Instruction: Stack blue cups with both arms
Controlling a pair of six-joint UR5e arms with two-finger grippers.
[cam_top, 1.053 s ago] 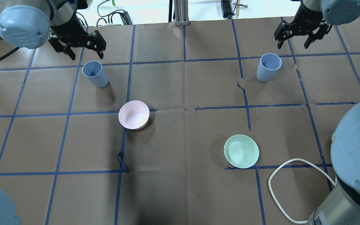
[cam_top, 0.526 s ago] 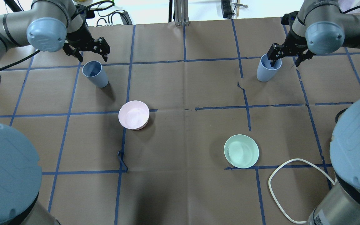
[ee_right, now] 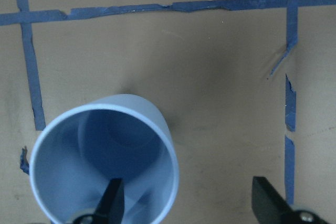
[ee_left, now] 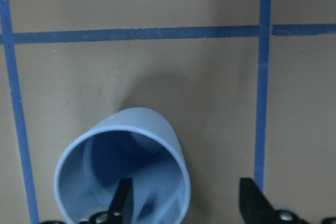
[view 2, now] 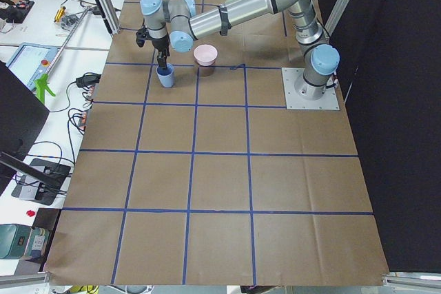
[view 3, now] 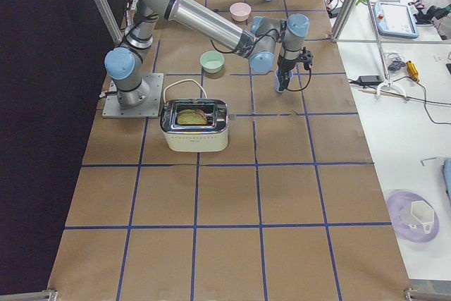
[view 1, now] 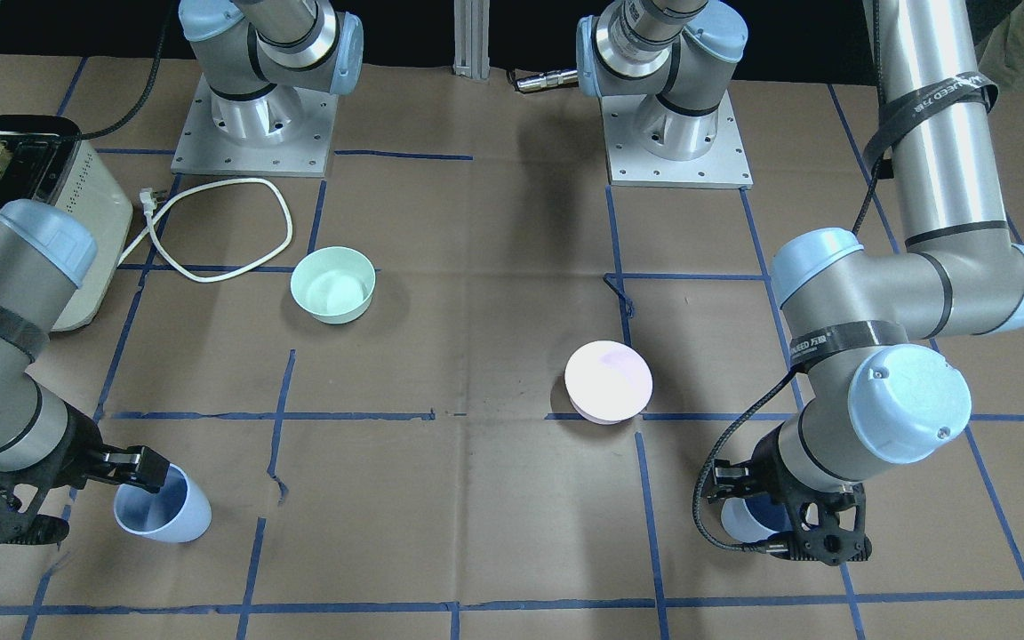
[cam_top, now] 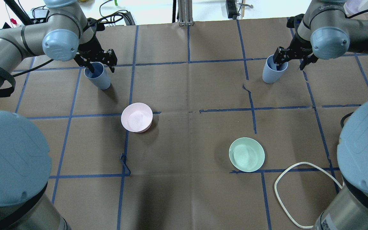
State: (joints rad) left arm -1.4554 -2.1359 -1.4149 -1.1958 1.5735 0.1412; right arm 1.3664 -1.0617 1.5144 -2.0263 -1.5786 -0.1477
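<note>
Two pale blue cups stand upright on the brown paper. The left cup (cam_top: 99, 79) is at the far left and the right cup (cam_top: 270, 76) is at the far right. My left gripper (cam_top: 102, 66) is open, with one finger inside the left cup (ee_left: 123, 166) and the other outside its wall. My right gripper (cam_top: 290, 65) is open too and straddles the wall of the right cup (ee_right: 102, 150) the same way. In the front-facing view the left gripper (view 1: 801, 533) partly hides its cup (view 1: 743, 524), and the right gripper (view 1: 76, 502) reaches into the other cup (view 1: 170, 516).
A pale pink bowl (cam_top: 136, 117) sits left of centre and a mint green bowl (cam_top: 246, 154) right of centre, nearer me. A white cable (cam_top: 284, 188) loops at the near right, leading to a toaster (view 1: 90, 204). Torn blue tape sticks up in places.
Both arms have come down onto the cups. The left gripper moved from behind its cup to straddling its rim. The right gripper settled a little lower on its cup.
</note>
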